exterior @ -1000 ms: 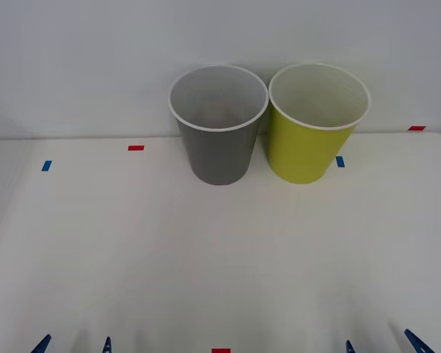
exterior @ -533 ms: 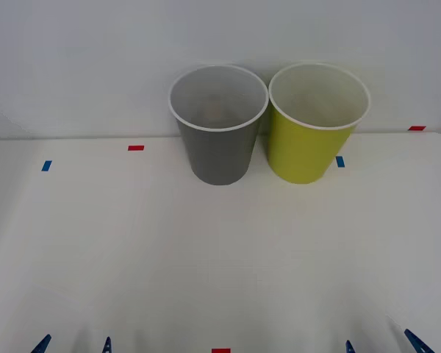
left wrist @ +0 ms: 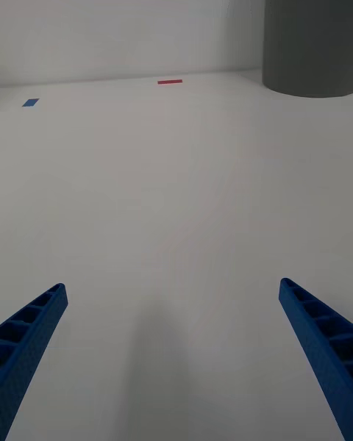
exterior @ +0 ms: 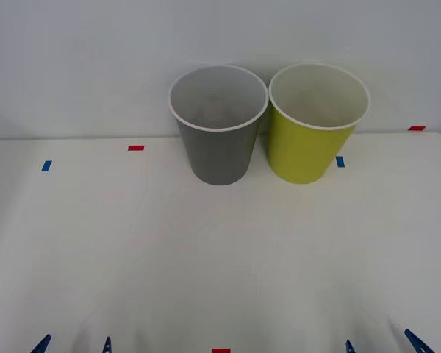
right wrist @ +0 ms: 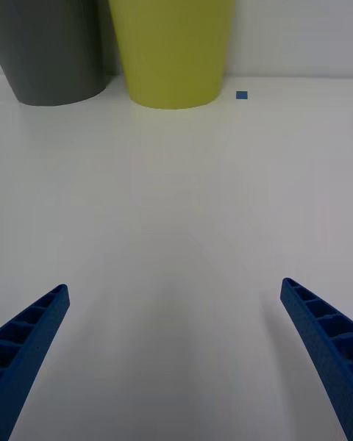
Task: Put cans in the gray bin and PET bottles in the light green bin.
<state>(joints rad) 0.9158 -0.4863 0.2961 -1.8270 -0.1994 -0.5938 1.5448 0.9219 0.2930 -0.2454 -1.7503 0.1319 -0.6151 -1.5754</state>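
Observation:
The gray bin [exterior: 219, 151] and the light green bin [exterior: 309, 143] stand side by side, upright, at the table's far edge. A dim shape lies deep inside the gray bin; I cannot tell what it is. The cans and PET bottles are out of view. My left gripper [exterior: 74, 344] rests open at the near left edge, its blue fingers [left wrist: 33, 323] wide apart over bare table. My right gripper [exterior: 382, 344] is open at the near right edge, its fingers [right wrist: 316, 323] spread and holding nothing. Both bins [right wrist: 173, 37] stand well beyond it.
Small red tape marks [exterior: 136, 148] and blue tape marks [exterior: 46, 165] dot the white table [exterior: 220, 250]. Another red mark [exterior: 220, 351] sits at the near edge between the grippers. A pale wall rises right behind the bins.
The dim shape inside the gray bin looks slightly smaller and lighter than a second ago. Both grippers and both bins stay where they were.

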